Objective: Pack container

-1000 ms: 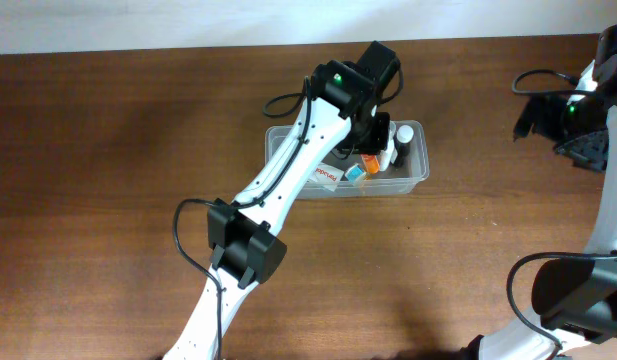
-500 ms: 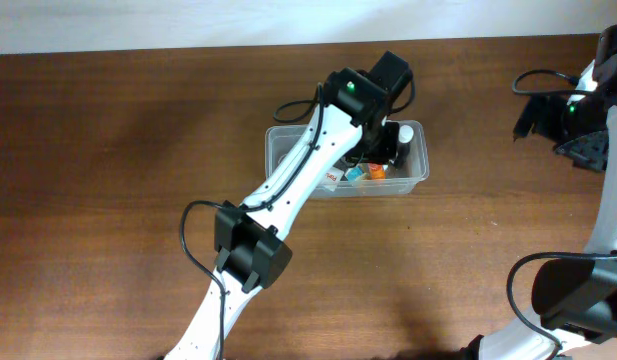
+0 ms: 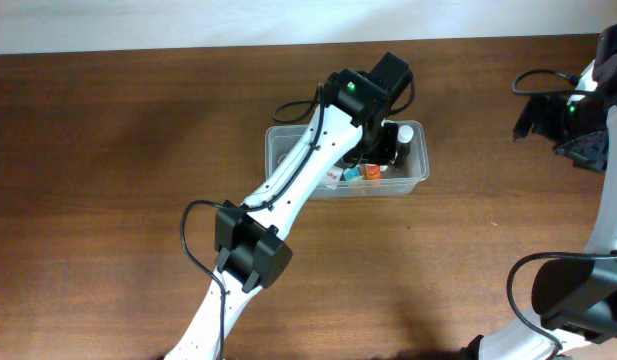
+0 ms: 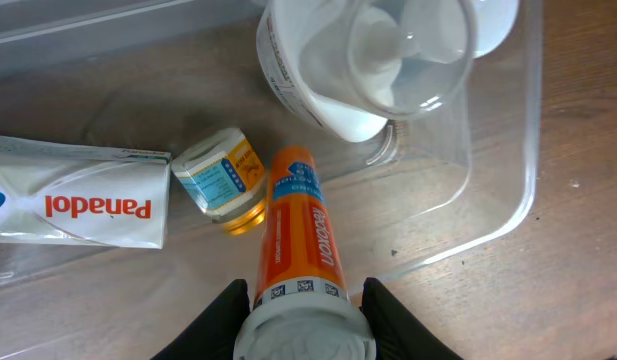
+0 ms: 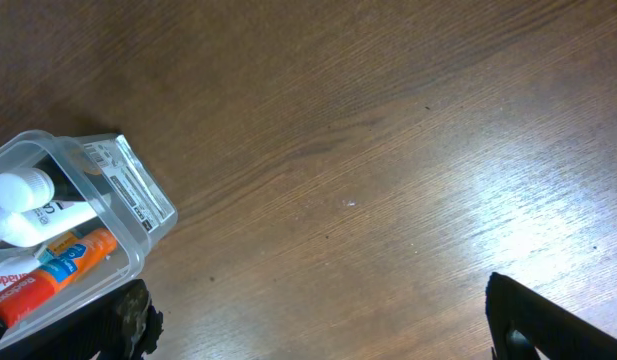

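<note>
The clear plastic container (image 3: 288,142) sits on the brown table at centre; it also shows in the left wrist view (image 4: 508,190) and the right wrist view (image 5: 138,215). My left gripper (image 4: 303,315) reaches into it and is shut on an orange tube with a white cap (image 4: 298,240). Inside lie a white Panadol box (image 4: 78,205), a small yellow-capped bottle (image 4: 220,178) and a white bottle (image 4: 368,60). My right gripper (image 5: 318,320) is open and empty over bare table, far right of the container.
The right arm's base and cables (image 3: 568,290) stand at the right edge of the table. A pale wall strip (image 3: 188,20) runs along the back edge.
My left gripper moved slightly toward the front inside the container with the orange tube, and is still moving. The right arm has not moved.
</note>
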